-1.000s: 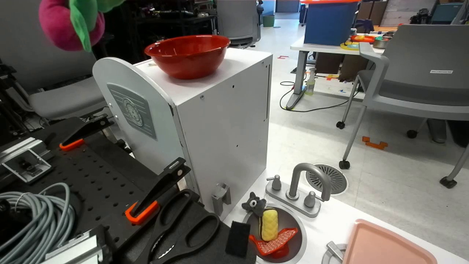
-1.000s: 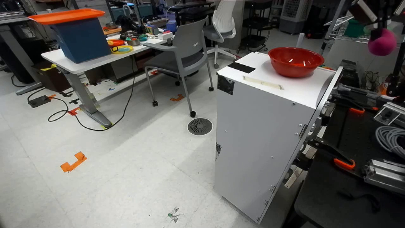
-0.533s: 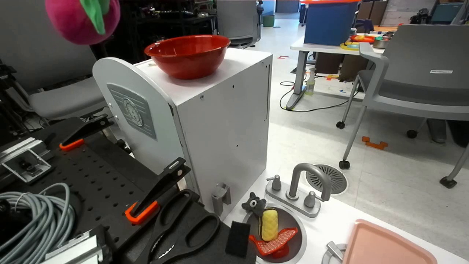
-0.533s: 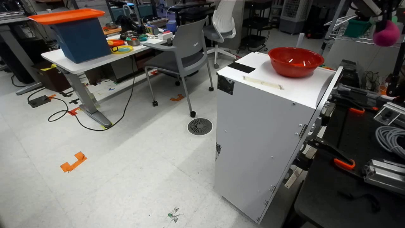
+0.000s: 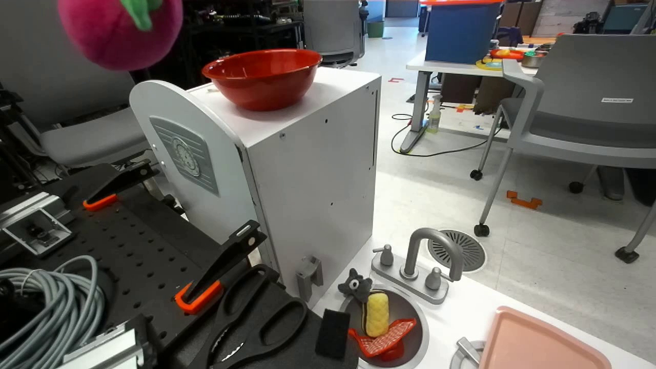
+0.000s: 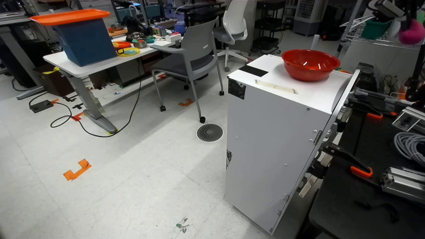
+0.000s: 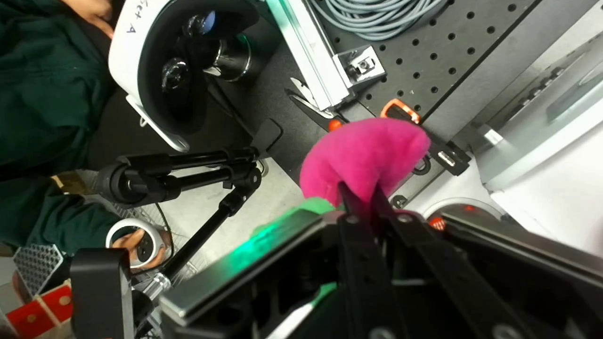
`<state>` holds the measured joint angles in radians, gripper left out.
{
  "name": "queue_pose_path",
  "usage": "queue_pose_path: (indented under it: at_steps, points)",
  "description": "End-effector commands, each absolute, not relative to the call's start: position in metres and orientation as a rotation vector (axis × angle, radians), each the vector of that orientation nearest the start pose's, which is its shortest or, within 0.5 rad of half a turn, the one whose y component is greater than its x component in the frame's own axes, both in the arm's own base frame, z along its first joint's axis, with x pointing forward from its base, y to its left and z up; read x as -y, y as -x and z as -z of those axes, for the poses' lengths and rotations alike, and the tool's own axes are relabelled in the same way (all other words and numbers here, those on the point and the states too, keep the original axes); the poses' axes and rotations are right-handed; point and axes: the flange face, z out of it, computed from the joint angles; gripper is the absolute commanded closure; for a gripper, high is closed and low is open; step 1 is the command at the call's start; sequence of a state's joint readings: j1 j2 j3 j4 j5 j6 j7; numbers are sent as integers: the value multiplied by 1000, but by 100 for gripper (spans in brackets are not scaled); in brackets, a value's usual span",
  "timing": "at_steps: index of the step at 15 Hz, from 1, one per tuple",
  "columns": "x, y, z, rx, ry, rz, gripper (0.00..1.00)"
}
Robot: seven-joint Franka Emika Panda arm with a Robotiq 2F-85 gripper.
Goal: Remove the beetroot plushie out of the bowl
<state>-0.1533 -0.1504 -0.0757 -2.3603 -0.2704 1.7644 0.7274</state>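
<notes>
In both exterior views the beetroot plushie (image 5: 120, 33) hangs in the air, clear of the bowl, at the top left of one picture and the top right (image 6: 411, 32) of another. Its magenta body (image 7: 365, 150) is pinched between the tips of my gripper (image 7: 360, 189), which is shut on it in the wrist view. Green leaves (image 7: 316, 205) stick out beside the left finger, partly covered by it. The red bowl (image 5: 264, 84) sits upright on top of the white cabinet; its visible inside (image 6: 308, 61) holds nothing that I can see.
Below the plushie is a black perforated table (image 5: 138, 246) with orange-tipped clamps (image 5: 200, 297), coiled grey cable (image 5: 56, 302) and metal profiles. A toy sink (image 5: 415, 312) with a faucet (image 5: 435, 246) adjoins the white cabinet (image 5: 318, 169). A headset (image 7: 136, 52) and a person's arm (image 7: 52, 94) show in the wrist view.
The held plushie has moved farther from the bowl, drifting right and up in an exterior view and looking larger in another. Its leaves have turned partly out of sight. The bowl has stayed put.
</notes>
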Motion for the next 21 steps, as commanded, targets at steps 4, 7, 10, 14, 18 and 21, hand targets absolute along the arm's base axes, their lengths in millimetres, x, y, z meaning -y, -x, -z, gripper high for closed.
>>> queue_pose_path:
  at_steps: [4,7,10,14,18,21]
  points:
    - [133,-432,-357,-1469,3059,-360,98]
    - [135,-442,-348,-1472,3012,-265,98]
    - [132,-449,-337,-1450,2982,-230,98]
    - [126,-456,-319,-1437,2939,-217,98]
    - [116,-463,-312,-1418,2917,-166,98]
    - [111,-466,-311,-1407,2914,-142,98]
